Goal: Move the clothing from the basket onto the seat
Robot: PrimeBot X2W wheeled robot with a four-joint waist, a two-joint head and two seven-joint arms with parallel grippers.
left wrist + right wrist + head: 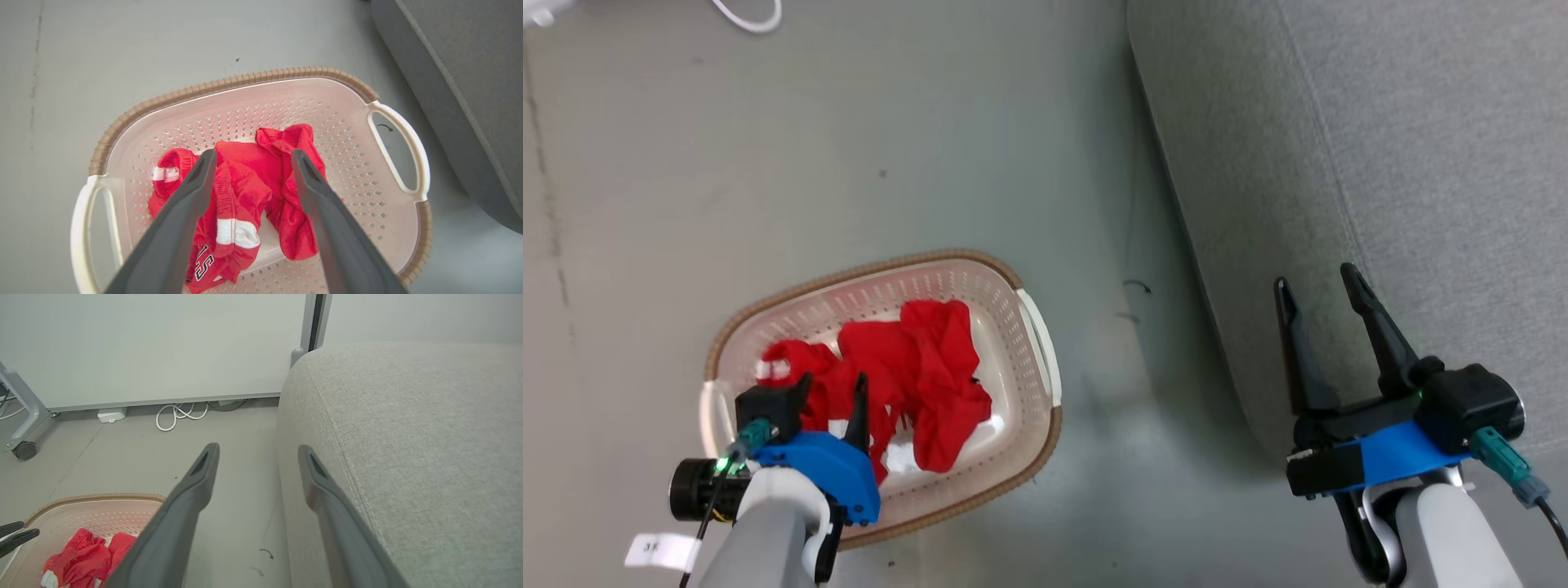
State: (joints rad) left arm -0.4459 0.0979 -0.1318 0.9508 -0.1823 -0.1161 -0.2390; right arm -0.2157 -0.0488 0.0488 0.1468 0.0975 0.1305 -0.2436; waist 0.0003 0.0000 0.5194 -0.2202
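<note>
The red clothing (907,359) lies crumpled in the cream basket (882,265) on the floor at the lower left. In the left wrist view the clothing (249,179) shows a white stripe and some lettering near the bottom of the heap. My left gripper (253,154) hovers open well above the heap, holding nothing; it also shows as the left gripper (829,392) in the head view. The grey seat (1421,163) stands to the right. My right gripper (1316,279) is open and empty over the seat's (408,437) front edge.
Bare grey floor (931,122) separates the basket from the seat. Along the far wall lie a white coiled cable (179,414) and a small white box (111,415). A grey frame on a caster wheel (24,450) stands at the far left.
</note>
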